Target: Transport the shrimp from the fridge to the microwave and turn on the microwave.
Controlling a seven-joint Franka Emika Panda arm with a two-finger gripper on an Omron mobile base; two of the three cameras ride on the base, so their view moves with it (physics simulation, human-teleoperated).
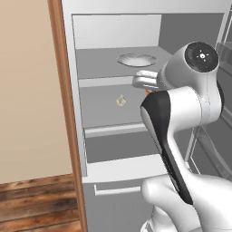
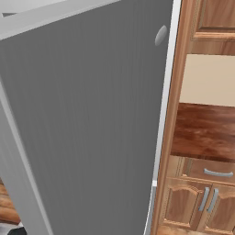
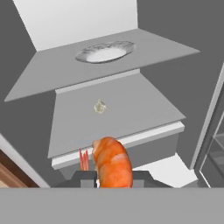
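Hand view shows my pincer (image 3: 113, 183) pinching the shrimp (image 3: 112, 164) just outside the fridge (image 3: 118, 105), in front of its shelves. Pickup looks done; I reckon carrying it to the microwave, loading and starting remain.

The shrimp (image 3: 112, 164) between the dark fingers (image 3: 87, 178) is orange with pale bands and red tail. Beyond them, grey fridge (image 3: 122, 105) shelves, a beige lump (image 3: 99, 106), a white plate (image 3: 105, 52).
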